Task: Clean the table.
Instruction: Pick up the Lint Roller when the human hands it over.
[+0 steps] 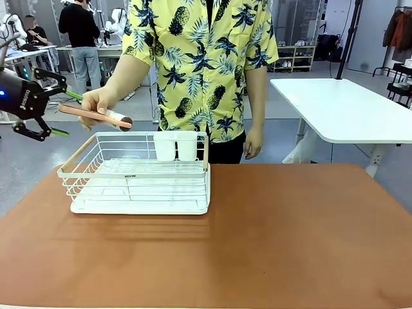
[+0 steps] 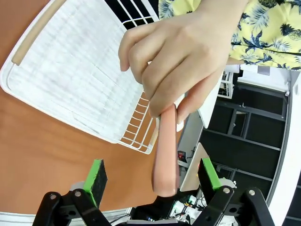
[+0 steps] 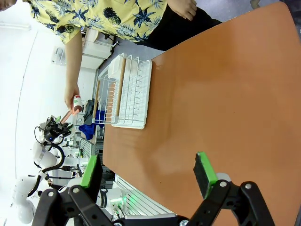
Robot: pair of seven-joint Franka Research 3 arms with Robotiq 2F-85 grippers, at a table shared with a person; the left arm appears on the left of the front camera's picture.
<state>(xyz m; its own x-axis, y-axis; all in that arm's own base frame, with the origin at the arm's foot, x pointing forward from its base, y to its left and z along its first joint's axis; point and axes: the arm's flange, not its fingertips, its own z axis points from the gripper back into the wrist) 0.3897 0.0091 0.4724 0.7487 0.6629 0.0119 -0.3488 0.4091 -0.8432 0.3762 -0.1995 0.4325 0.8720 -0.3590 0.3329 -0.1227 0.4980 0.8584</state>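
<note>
The terracotta table [image 1: 290, 238] carries a white wire rack [image 1: 138, 187] at its far left. Above the rack's left end, a person's hand [image 1: 96, 102] holds out a pink-handled tool [image 1: 96, 116] with a white and dark head. My left gripper [image 1: 63, 111] hovers off the table's left side, open, and the handle's free end reaches between its fingers. In the left wrist view the handle [image 2: 164, 155] hangs between the green pads [image 2: 96, 176] without touching them. My right gripper [image 3: 146, 172] is open over bare table [image 3: 225, 94], holding nothing.
Two white cups [image 1: 176, 145] sit at the rack's back edge. The person stands at the far side behind the rack. A white-topped table [image 1: 347, 109] stands beyond the far right corner. The tabletop right of the rack is bare.
</note>
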